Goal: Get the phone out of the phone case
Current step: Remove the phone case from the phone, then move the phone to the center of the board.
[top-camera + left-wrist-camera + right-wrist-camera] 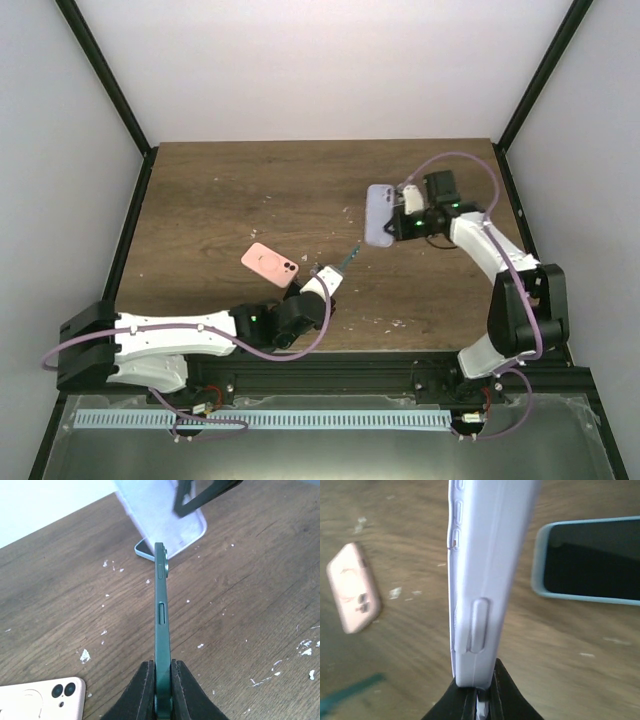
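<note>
Separation apparently complete. The left gripper (163, 666) is clamping the near end of the dark green phone (161, 605). The phone is projecting straight ahead of the fingers, edge-on, with its side buttons facing the wrist camera, and is hanging clear of the table (220, 200). The right gripper (479, 682) is pinching the end wall of the lavender case (485, 555), which is likewise extending edge-on ahead of its fingers. From the left wrist, the case's pale inner face is showing empty just beyond the phone's far tip, and the two are not touching.

A blue-cased handset (590, 560) is lying screen-up on the table, beneath the lavender case and the right gripper. A pink handset (40, 700) is lying camera side up close beside the left gripper, on its left (neither is being touched). White specks (85, 655) are dotting the wood ahead of both grippers.

Judged from this, what remains is widening the gap and setting both pieces down.

- **Grip:** each piece is being held at one end only, so it is acting as a long lever; the pinch should be kept firm and wrist rotation slow.
- **Path:** the phone should be drawn back along its own long axis, away from the case mouth, so that no corner is catching the lip again.
- **Placement:** each piece should be lowered flat onto bare wood, well apart from both resting handsets.
</note>
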Available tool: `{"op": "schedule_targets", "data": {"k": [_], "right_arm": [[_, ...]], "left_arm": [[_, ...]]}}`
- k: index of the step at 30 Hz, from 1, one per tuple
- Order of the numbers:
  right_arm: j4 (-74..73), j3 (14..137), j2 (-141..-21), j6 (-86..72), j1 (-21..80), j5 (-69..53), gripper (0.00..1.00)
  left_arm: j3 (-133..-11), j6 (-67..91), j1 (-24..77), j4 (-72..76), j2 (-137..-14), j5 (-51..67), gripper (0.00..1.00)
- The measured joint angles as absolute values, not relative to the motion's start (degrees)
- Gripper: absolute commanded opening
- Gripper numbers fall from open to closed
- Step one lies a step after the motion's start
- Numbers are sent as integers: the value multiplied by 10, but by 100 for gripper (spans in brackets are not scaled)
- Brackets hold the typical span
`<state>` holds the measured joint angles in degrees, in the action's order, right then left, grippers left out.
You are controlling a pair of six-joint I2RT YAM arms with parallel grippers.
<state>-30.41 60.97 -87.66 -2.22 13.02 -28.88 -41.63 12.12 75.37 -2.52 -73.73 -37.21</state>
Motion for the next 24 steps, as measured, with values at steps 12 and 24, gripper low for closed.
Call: {"op": "schedule_targets", "data": {"k": [12,24], "right_arm": [[-467,814,-1038,211,-124,-254,1],[-651,1032,-1267,283,-182,-313,4]], "left_arm": [[-409,115,754,-29,-705,-373,0],[-399,118,754,-29,-714,-369,0]]}}
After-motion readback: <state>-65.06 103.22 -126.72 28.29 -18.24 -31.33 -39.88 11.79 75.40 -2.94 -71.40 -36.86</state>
